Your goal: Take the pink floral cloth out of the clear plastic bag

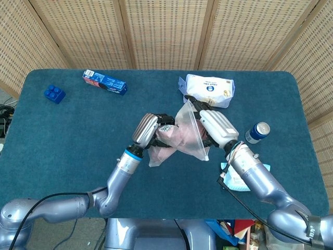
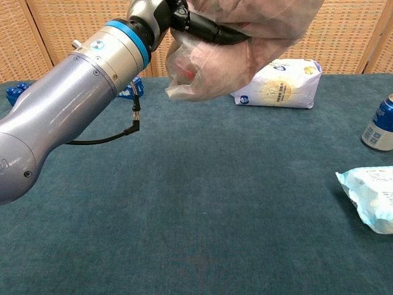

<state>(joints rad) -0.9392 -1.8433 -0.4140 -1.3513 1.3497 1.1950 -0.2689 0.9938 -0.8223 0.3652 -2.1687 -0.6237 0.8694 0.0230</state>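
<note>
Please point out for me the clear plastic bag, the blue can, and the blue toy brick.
clear plastic bag (image 1: 190, 136): head view, on its middle panel between the hands.
blue can (image 1: 257, 132): head view, on its side below the silver top.
blue toy brick (image 1: 54, 94): head view, on its studded top.

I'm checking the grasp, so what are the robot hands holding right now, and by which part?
Both hold the clear plastic bag above the table: the left robot hand grips its left end, the right robot hand its right side. The pink floral cloth remains inside.

No text can be read: the print on the white packet (image 2: 276, 83), the blue can (image 2: 379, 123) and the blue carton (image 1: 104, 82) is too small.
</note>
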